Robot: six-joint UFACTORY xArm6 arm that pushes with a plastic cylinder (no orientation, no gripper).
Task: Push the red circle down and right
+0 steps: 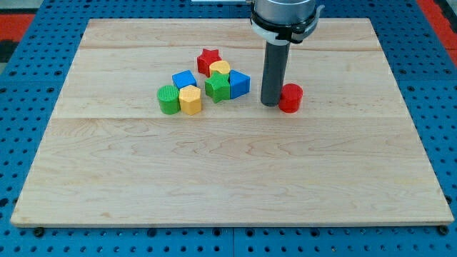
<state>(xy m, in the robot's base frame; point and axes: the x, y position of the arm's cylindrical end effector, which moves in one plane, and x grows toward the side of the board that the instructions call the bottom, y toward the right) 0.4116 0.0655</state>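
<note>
Surroundings: blue perforated base plate (21, 86) lay under and around a pale wooden board (235, 171), with a strip of red showing at the view's top corners.
Board: it filled most of the view, its planks running left to right, and everything I was working with sat in its upper half.
Arm: I saw the silver and black end of the arm (283, 16) coming in at the view's top, carrying the straight dark rod (273, 71).
My tip (270, 104): it rested on the board just left of the red circle, touching it or very nearly so; I could not tell which.
Claw: none fitted, so nothing was clenched, released or grasped; the rod was only for pushing.
Red circle (290, 98): a short red cylinder, right of centre in the board's upper half, directly right of my tip and apart from the other blocks.
Cluster: the remaining blocks were bunched left of the rod, well clear of the red circle.
Red star (208, 61): at the cluster's top.
Yellow round block (220, 69): just below and right of the red star, touching it.
Green star (217, 87): below the yellow round block, pressed against the blue block on its right.
Blue angular block (239, 83): the cluster's nearest piece to my tip, with a small gap between them.
Blue cube (183, 80): left of the green star.
Green cylinder (168, 99): at the cluster's lower left.
Yellow hexagon (190, 101): touching the green cylinder's right side.
</note>
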